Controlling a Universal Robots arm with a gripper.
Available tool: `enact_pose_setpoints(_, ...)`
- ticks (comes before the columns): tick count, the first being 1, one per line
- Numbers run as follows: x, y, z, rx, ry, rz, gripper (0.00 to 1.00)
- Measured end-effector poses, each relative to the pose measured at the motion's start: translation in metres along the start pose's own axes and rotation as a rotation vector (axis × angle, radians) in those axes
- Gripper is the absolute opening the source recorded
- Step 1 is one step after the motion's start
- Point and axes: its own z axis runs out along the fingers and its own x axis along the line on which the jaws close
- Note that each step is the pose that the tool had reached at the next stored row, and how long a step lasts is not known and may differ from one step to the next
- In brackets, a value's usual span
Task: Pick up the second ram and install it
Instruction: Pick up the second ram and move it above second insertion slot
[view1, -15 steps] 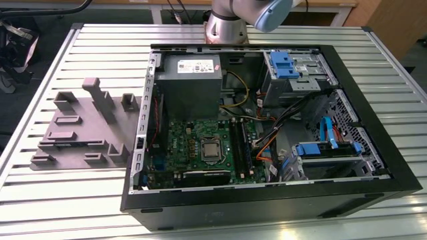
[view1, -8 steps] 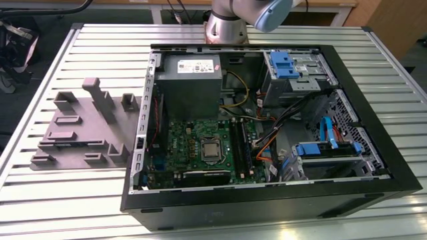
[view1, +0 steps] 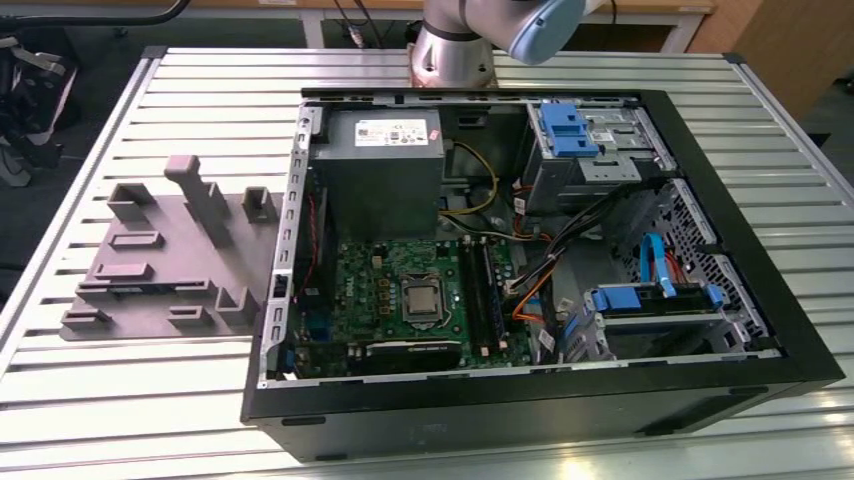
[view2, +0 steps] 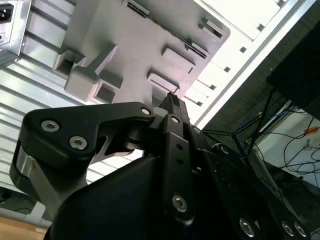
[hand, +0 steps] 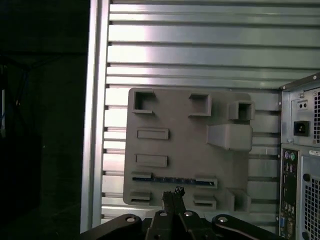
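Observation:
The second ram (hand: 150, 178) is a thin dark strip with a bluish edge, standing on edge in a long slot of the grey fixture block (hand: 185, 150). In the first wrist view my gripper (hand: 173, 194) hangs well above that slot, its fingertips pressed together and holding nothing. From the second wrist view one black finger (view2: 172, 107) points toward the fixture (view2: 130, 55). In the exterior view the fixture (view1: 167, 270) lies left of the open computer case (view1: 534, 400). Inside the case, long black sockets (view1: 481, 290) run along the green board (view1: 380, 290).
The case and fixture rest on a slatted metal table (view1: 160, 420). My arm's base (view1: 451, 55) stands behind the case. Cables (view1: 561, 250), blue drive brackets (view1: 574, 130) and a grey power supply (view1: 380, 160) crowd the case. The table edge (hand: 97, 125) runs beside the fixture.

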Motion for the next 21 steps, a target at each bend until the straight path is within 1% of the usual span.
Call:
enact_pose_setpoints(6,0.0002,0.0,0.0001,0.0016,0.0022,-0.063,0.11)
enact_pose_setpoints(18,0.0007,0.0,0.0004,0.0038,0.0051,-0.143,0.11)
enact_pose_setpoints(21,0.0007,0.0,0.0007,0.0049,0.0065,-0.18,0.11)
